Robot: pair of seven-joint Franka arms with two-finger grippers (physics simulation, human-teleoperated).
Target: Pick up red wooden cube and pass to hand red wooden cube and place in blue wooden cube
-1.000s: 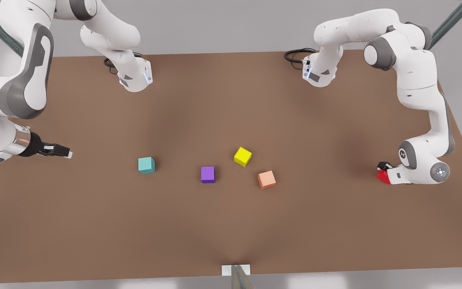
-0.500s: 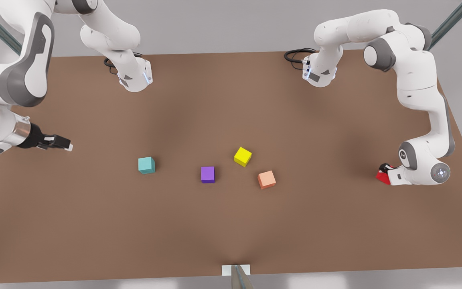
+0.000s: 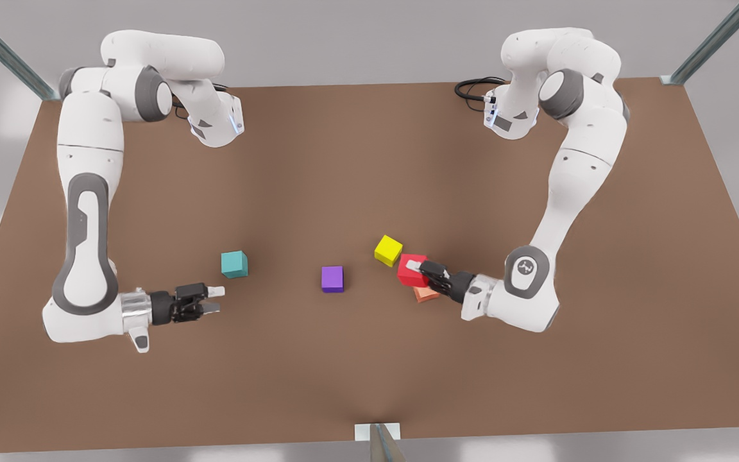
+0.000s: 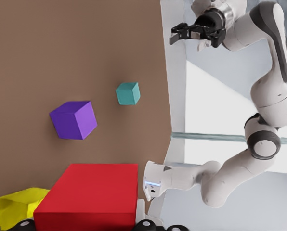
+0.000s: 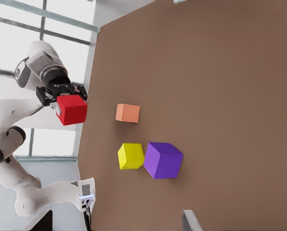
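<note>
front: left gripper [image 3: 422, 272], clamped on small bright red wooden cube [image 3: 409, 269], now carrying it mid-table above salmon cube [image 3: 426, 294], in from the side; right gripper [image 3: 215, 299] spread, reaching in beside teal-blue wooden cube [image 3: 234, 264] | left wrist: red cube pinched, handover pending | right wrist: red cube held aloft.

Bright even light, soft faint shadows, no glare.

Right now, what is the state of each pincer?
Left pincer: closed on the red wooden cube, held above the table.
Right pincer: open, empty.
</note>
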